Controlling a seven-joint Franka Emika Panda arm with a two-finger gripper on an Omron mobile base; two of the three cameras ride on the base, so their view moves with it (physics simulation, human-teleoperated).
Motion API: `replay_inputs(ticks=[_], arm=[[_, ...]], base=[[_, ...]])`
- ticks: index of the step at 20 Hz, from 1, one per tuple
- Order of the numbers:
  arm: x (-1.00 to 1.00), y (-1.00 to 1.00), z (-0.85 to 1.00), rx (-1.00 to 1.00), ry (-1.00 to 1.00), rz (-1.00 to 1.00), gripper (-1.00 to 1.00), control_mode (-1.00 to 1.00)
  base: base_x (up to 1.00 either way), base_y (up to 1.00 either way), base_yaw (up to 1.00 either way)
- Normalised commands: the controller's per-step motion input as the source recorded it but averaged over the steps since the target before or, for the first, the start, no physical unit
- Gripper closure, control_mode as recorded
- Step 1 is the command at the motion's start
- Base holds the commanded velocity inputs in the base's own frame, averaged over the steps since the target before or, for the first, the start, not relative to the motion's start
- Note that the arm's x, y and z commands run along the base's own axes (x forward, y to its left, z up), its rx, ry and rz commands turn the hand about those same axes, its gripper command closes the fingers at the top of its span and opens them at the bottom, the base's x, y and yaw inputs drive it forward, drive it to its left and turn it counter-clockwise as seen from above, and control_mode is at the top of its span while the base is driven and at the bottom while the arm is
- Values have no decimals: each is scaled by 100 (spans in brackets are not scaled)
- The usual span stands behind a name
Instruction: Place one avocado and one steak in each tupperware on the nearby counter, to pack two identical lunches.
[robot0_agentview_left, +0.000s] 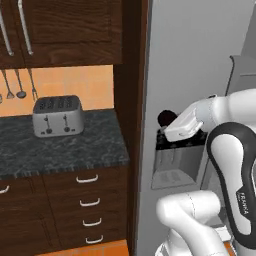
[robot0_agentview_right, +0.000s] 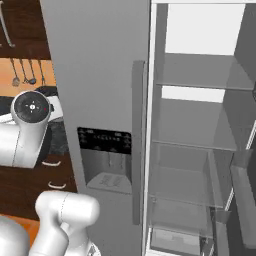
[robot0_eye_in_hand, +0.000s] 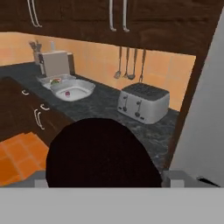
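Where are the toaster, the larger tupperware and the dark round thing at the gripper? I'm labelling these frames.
toaster (robot0_agentview_left: 57, 116): left base view, its front face.
larger tupperware (robot0_eye_in_hand: 73, 92): hand view, its pale inner floor.
dark round thing (robot0_eye_in_hand: 103, 154): hand view, its middle, close before the camera.

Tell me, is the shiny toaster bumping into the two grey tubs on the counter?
Apart. In the hand view the toaster stands well clear of the two tubs, with a stretch of bare dark counter between them.

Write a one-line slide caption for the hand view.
A dark rounded object sits at the gripper, looking over the counter toward the toaster and two tupperware.
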Motion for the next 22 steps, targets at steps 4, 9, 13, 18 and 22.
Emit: replay_inputs(ticks=[4, 9, 13, 18, 22], arm=[[0, 0, 0, 0, 0, 0, 100, 100], [0, 0, 0, 0, 0, 0, 100, 100], [0, 0, 0, 0, 0, 0, 100, 100], [0, 0, 0, 0, 0, 0, 100, 100], [0, 0, 0, 0, 0, 0, 100, 100]], base=[[8, 100, -2], [12, 100, -5], [7, 100, -9], [3, 100, -11], [13, 100, -10]])
